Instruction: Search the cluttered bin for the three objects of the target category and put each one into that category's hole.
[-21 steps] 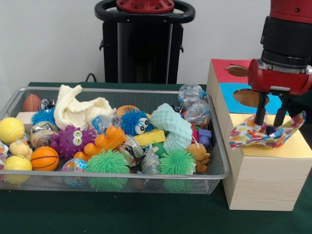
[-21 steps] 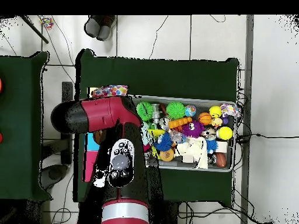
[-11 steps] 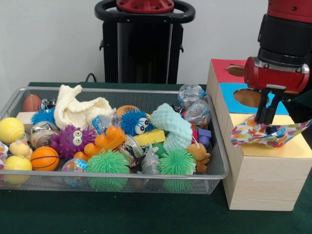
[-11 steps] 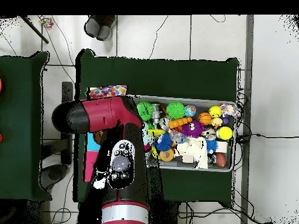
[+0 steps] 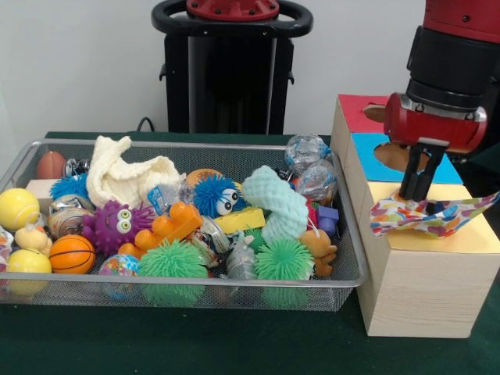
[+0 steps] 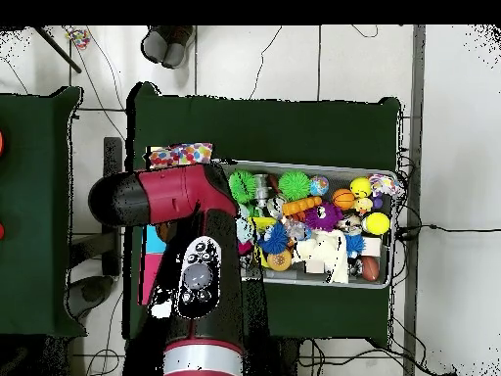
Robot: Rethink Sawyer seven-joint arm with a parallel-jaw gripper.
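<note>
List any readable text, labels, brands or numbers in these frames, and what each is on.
No readable text in either view.
Wooden box: red, blue and yellow panels on top, no lettering visible.
Patterned cloth under the gripper: coloured shapes only, no words.
Toys in the wire bin: a few clear-wrapped items, any print on them too small to read.

Red arm [image 5: 437,121], black claw [image 5: 416,191]
</note>
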